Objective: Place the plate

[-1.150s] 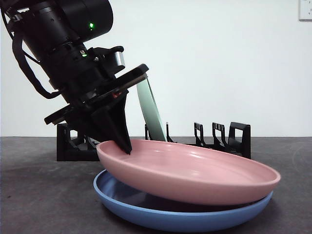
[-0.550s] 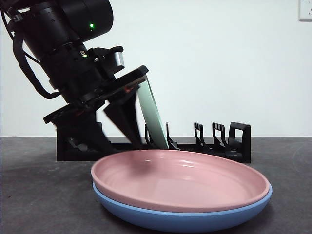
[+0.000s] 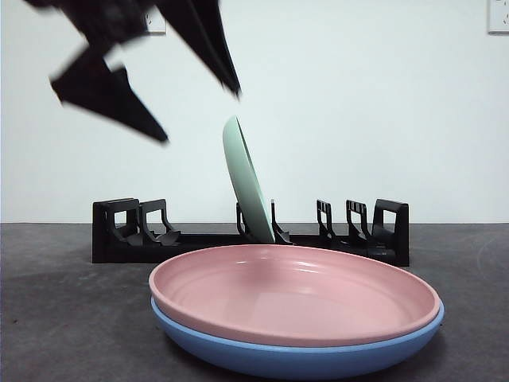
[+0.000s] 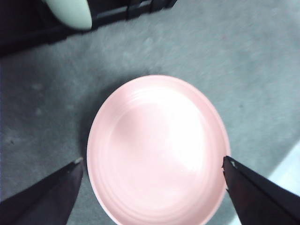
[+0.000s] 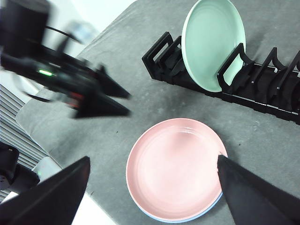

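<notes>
The pink plate lies flat on a blue plate at the front of the table. Above its left side hangs my left gripper, blurred, open and holding nothing. A pale green plate stands on edge in a slot of the black rack behind the stacked plates. High over the table, my right gripper is open with nothing between its jaws, looking down on the pink plate.
The rack has several free slots on both sides of the green plate. Dark grey tabletop surrounds the stacked plates. In the right wrist view the table's edge runs close to the pink plate.
My left gripper opened and let go of the pink plate's rim. The plate settled flat on the blue plate. The gripper then rose up and away.
</notes>
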{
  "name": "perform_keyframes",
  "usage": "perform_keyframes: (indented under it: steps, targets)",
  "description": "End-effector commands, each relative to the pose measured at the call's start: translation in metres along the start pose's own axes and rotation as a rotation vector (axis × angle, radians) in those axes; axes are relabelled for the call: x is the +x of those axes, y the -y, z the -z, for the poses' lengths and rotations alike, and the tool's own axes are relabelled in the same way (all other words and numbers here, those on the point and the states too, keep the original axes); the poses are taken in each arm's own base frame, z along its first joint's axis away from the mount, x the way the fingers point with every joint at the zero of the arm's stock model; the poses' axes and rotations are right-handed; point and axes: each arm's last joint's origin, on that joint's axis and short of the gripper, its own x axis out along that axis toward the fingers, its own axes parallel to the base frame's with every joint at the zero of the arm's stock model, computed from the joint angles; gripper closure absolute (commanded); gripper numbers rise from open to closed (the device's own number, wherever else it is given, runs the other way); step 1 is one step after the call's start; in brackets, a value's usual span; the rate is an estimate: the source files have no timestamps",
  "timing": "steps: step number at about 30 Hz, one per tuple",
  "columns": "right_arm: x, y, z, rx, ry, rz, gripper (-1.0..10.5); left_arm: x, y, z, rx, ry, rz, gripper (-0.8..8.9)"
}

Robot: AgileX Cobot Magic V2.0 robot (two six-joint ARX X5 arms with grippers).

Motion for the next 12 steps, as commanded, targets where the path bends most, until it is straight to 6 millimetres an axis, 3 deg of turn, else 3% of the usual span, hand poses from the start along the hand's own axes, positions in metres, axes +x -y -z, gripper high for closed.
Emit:
perform_keyframes:
  steps: [1,12]
  targets:
    - [-0.001,-0.002,-0.004,-0.026,0.015,-0.003,5.1,-0.027,0.011,-0.002,0.066,0.069,0.026,3.36]
    - [-0.001,-0.002,-0.005,-0.035,0.023,-0.005,5.1,-0.120,0.026,0.034,0.182,0.228,0.055,3.44]
